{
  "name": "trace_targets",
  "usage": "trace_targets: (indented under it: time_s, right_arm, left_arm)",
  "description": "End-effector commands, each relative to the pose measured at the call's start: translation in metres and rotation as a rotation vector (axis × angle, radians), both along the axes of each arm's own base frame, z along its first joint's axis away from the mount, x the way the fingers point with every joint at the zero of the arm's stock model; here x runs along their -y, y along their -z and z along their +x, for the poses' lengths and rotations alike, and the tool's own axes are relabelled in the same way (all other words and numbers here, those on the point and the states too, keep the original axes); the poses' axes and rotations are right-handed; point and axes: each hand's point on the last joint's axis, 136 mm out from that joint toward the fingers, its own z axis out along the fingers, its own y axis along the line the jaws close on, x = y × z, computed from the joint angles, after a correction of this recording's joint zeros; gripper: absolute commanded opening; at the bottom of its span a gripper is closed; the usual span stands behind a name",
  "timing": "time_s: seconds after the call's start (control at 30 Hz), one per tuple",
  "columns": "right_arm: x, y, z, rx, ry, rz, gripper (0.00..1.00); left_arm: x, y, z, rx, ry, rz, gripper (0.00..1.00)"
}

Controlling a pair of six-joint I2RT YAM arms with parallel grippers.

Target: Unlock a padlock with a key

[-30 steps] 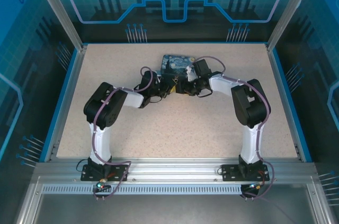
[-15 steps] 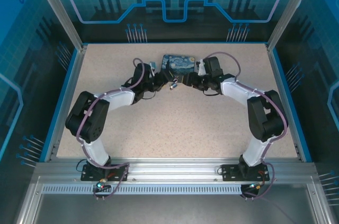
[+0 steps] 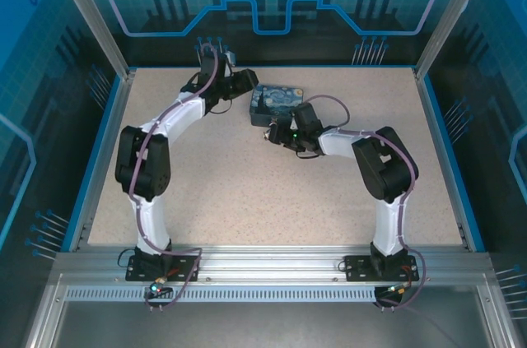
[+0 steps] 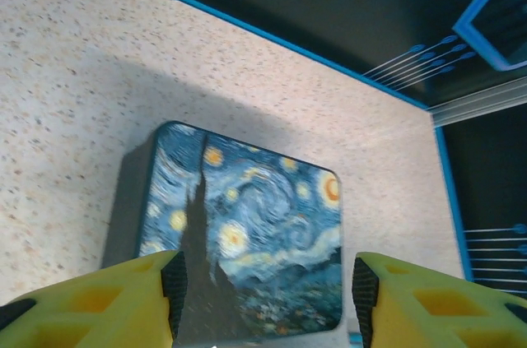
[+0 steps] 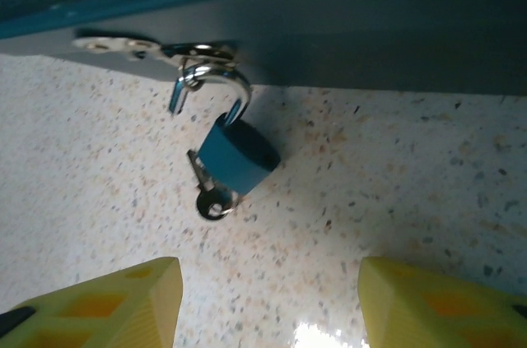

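Left tool (image 4: 263, 286), seen from its own wrist camera, has its yellow fingers (image 4: 107, 299) spread apart with nothing between them. It is poised above the painted tin (image 4: 247, 225), which lies flat on the speckled desk (image 4: 74, 76) near the far blue edge. Right tool (image 5: 270, 299) is likewise spread and empty, low over the desk and facing the tin's dark side wall. There the padlock (image 5: 237, 157) hangs by its silvery shackle (image 5: 216, 83) from the tin's metal hasp (image 5: 123, 45). The shackle's left leg stands free of the teal body, which rests tilted on the desk. The key (image 5: 212, 196) touches the body's lower left edge, its round head on the desk. From above, the left tool sits off the tin's far left corner and the right tool at its near side.
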Motion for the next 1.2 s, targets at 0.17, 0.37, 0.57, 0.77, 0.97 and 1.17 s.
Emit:
trace_targets:
  time_s: [0.17, 0.37, 0.57, 0.77, 0.97, 1.17]
  right_arm:
    - [-0.02, -0.004, 0.031, 0.105, 0.06, -0.039, 0.59]
    - [-0.026, 0.01, 0.037, 0.092, 0.056, -0.057, 0.58]
    - [-0.03, 0.019, 0.039, 0.093, 0.049, -0.038, 0.55]
    - [-0.031, 0.017, 0.038, 0.112, 0.055, -0.004, 0.39]
    - [-0.03, 0.019, 0.036, 0.104, 0.052, 0.004, 0.34]
    - [-0.028, 0.024, 0.034, 0.09, 0.056, 0.008, 0.21]
  left_arm:
    - [-0.007, 0.042, 0.008, -0.096, 0.077, 0.142, 0.59]
    - [0.0, 0.058, 0.016, -0.13, 0.107, 0.133, 0.59]
    - [0.003, 0.065, 0.021, -0.141, 0.12, 0.128, 0.59]
    - [0.004, 0.073, 0.021, -0.154, 0.122, 0.126, 0.59]
    - [0.005, 0.072, 0.021, -0.154, 0.119, 0.117, 0.59]
    - [0.011, 0.073, 0.019, -0.153, 0.133, 0.116, 0.6]
